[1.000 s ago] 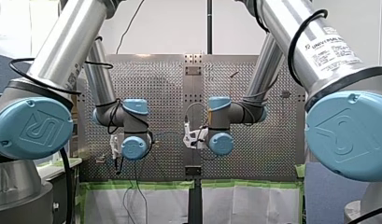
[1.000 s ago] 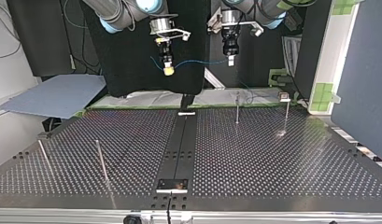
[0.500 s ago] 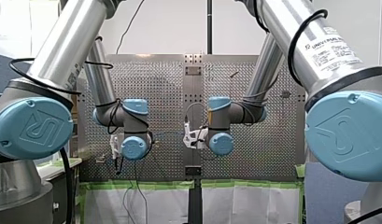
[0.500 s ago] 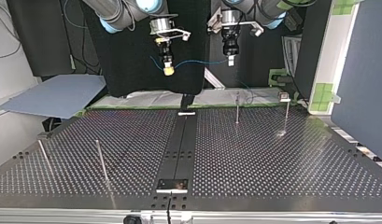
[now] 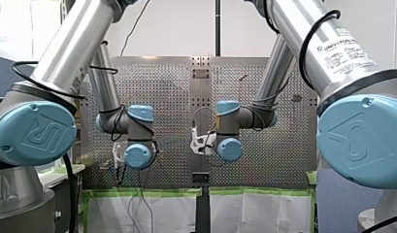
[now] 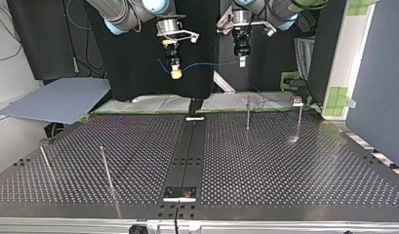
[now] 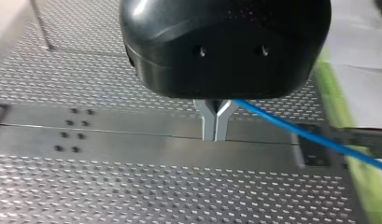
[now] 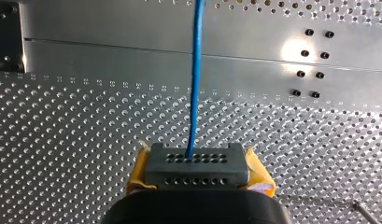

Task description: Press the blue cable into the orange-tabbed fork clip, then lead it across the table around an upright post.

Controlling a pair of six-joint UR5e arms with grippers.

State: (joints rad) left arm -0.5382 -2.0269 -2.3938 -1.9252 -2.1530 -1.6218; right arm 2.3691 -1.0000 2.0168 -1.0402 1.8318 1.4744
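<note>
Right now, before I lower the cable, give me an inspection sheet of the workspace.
Surface: perforated table, plain metal strip down its middle.
Job's things: blue cable held in the air between both grippers; four upright posts; orange-tabbed clip not made out.
Clutter: nothing seen.
Grippers: left gripper shut on the cable; right gripper, yellow pads, shut on it too.
Cables: black hoses looped along both arms.
Surroundings: grey-blue sheet, green tape, black cloth.

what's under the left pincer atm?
Only the smooth centre strip, well below. The left pincer hangs clear, shut on the cable. No clip shows. Its black housing hides whatever lies behind it.
</note>
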